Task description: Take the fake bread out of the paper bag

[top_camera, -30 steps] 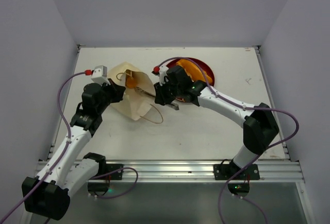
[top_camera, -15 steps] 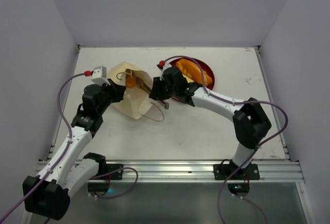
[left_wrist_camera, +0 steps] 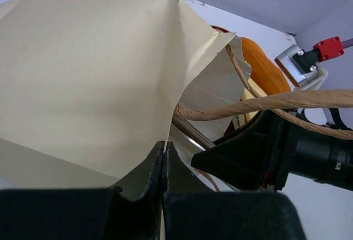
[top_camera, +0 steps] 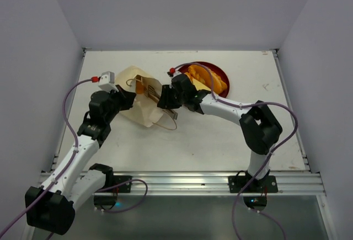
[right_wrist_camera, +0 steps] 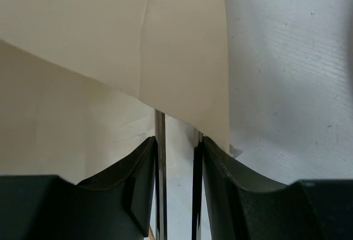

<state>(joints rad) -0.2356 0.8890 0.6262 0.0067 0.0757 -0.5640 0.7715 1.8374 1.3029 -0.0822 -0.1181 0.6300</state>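
Paper bag lies on its side on the bench, left of centre, mouth gaping toward the plate. A cord handle loops out onto the bench by the mouth. Left claw is pinched together on the bag's near paper edge, the sheet running straight down into the closed tips. Right claw is at the bag mouth, fingers a narrow gap apart gripping the metal tongs; the cream paper edge sits just ahead of the tips. Bread: one orange piece shows inside the open bag, toward its far side. More orange pieces and a pale yellow one lie on the red plate, right of the bag and behind the right wrist.
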